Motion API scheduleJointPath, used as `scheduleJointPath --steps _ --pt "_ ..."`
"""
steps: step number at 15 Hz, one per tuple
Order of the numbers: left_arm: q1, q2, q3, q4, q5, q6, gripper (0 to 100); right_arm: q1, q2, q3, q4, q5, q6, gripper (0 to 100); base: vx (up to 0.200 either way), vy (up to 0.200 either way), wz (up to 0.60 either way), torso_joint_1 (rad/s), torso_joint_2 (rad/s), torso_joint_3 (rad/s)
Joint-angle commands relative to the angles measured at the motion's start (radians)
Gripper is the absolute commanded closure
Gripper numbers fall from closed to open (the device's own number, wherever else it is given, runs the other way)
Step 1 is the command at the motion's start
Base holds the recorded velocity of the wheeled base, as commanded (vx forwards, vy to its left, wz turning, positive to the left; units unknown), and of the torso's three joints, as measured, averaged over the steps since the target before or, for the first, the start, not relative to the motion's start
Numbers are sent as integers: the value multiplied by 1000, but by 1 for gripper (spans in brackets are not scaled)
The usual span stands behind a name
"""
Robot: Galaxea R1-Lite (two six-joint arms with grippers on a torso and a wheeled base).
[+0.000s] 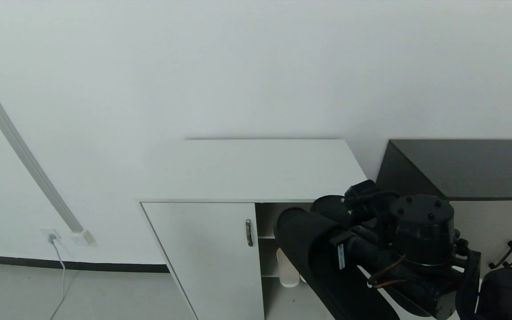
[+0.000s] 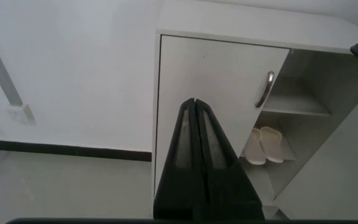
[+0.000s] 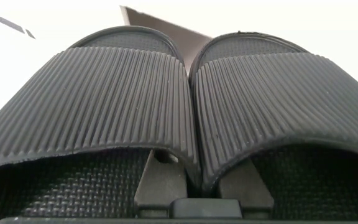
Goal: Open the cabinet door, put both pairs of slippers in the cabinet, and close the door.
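Observation:
A pair of black ribbed slippers (image 3: 185, 93) is pinched side by side in my right gripper (image 3: 197, 186), which is shut on them. In the head view the black slippers (image 1: 305, 240) hang in front of the open right compartment of the white cabinet (image 1: 247, 169). A pair of white slippers (image 2: 263, 145) lies on a lower shelf inside; one white slipper (image 1: 287, 269) shows past the black pair. The cabinet's left door (image 1: 207, 258), with a metal handle (image 1: 249, 232), is closed. My left gripper (image 2: 194, 106) is shut and holds nothing, facing that closed door.
The opened right door (image 2: 334, 168) swings out beside the shelves. A dark-topped cabinet (image 1: 469, 169) with black handles (image 1: 511, 253) stands to the right. On the left wall are a socket with a cable (image 1: 51, 236) and a slanted conduit (image 1: 20, 146). Bare floor (image 1: 82, 293) lies left of the cabinet.

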Motion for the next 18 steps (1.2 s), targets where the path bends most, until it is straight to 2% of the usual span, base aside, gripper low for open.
scheduleJointPath --steps 1,18 --pt "0 1 0 0 0 0 100 1 2 0 0 0 0 100 0 0 0 -227 515 300" --pt "0 1 0 0 2 -2 100 14 2 11 0 0 -7 100 0 0 0 -195 517 321"
